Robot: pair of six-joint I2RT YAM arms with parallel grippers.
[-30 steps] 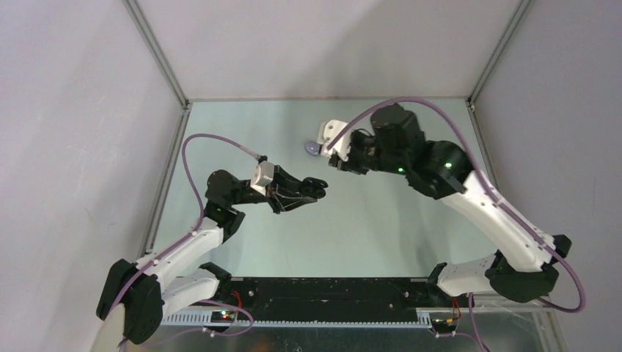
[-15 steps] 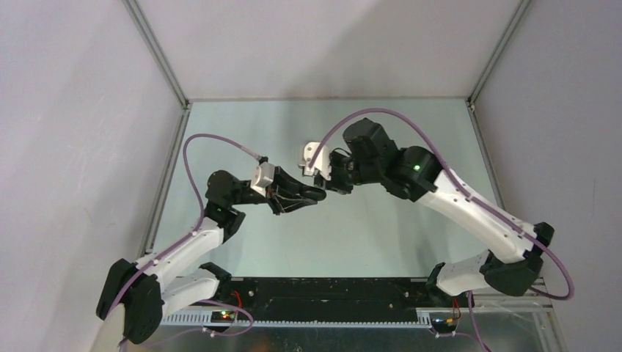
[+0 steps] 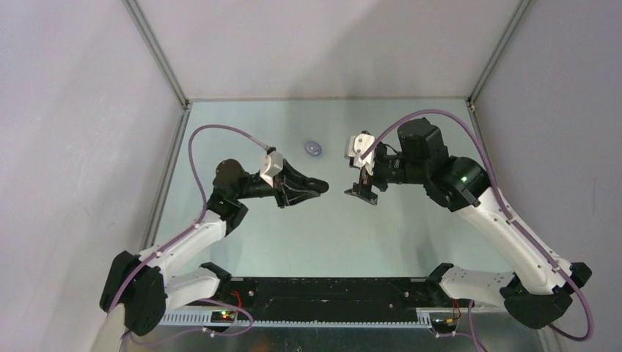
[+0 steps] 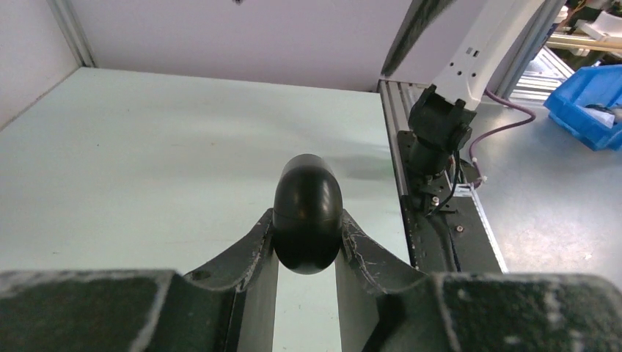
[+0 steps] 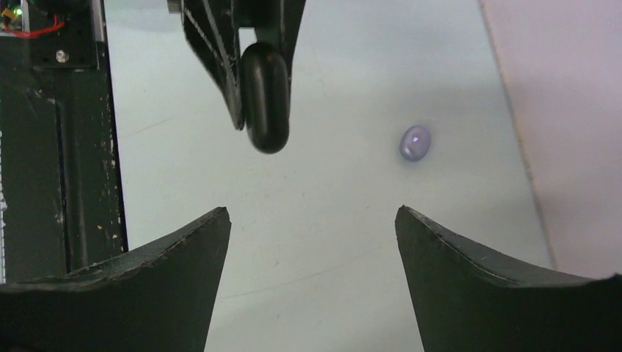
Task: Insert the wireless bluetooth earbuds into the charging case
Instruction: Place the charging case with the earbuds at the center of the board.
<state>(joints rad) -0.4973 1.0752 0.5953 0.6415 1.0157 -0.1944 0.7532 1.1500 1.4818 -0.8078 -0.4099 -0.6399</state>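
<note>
Gripper check: left gripper [image 4: 306, 220] is clamped on the black charging case [image 4: 308, 198] (lid closed), centre of the left wrist view, above the table [image 3: 396, 220]. Right gripper [image 5: 312, 220] has its jaws wide with nothing between them, and the black case sits upper left of centre in its wrist view. Lilac oval case [image 3: 314, 147] lies on the table, upper centre of the top view, apart from both grippers.

surface: pale green table [image 3: 330, 227] | on it: one lilac charging case [image 3: 313, 147], far middle
</note>
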